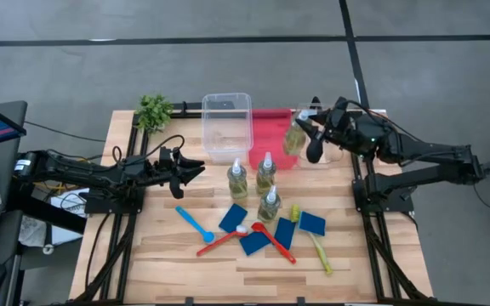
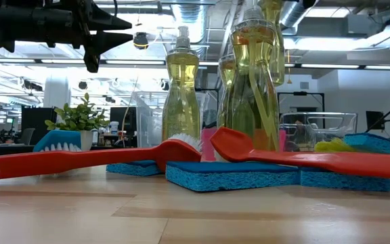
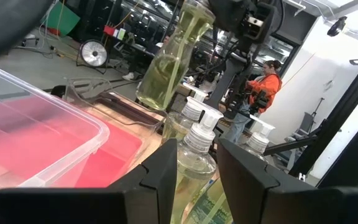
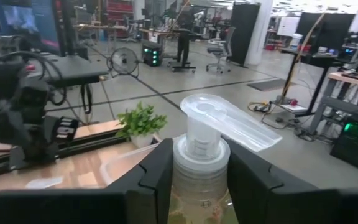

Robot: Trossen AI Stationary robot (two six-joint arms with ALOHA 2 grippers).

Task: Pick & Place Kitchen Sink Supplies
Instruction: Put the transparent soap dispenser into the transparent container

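Observation:
Three small clear bottles of yellow-green liquid (image 1: 265,173) stand together mid-table on their bases. A fourth bottle (image 1: 293,138) is in my right gripper (image 1: 303,134), over the far side of the table by the red bin (image 1: 272,127). Blue sponges (image 1: 233,217) lie flat near the table's near edge among a blue brush (image 1: 195,223), red brushes (image 1: 225,240) and a yellow-green brush (image 1: 318,244). My left gripper (image 1: 196,170) is open and hovers left of the standing bottles, pointing at them (image 3: 197,168). My right gripper (image 4: 199,180) pinches the fourth bottle at its neck (image 4: 200,163), just under the white top (image 4: 219,123), with one finger (image 4: 151,182) on each side. It comes from the table's right. The bottle (image 3: 171,59) is lifted clear and hangs tilted below the fingers.
A clear bin (image 1: 226,126) sits left of the red bin, and a smaller clear container (image 1: 334,151) sits under the right gripper. A small green plant (image 1: 153,110) stands at the far left corner. A person in orange (image 3: 267,84) stands in the room beyond the table.

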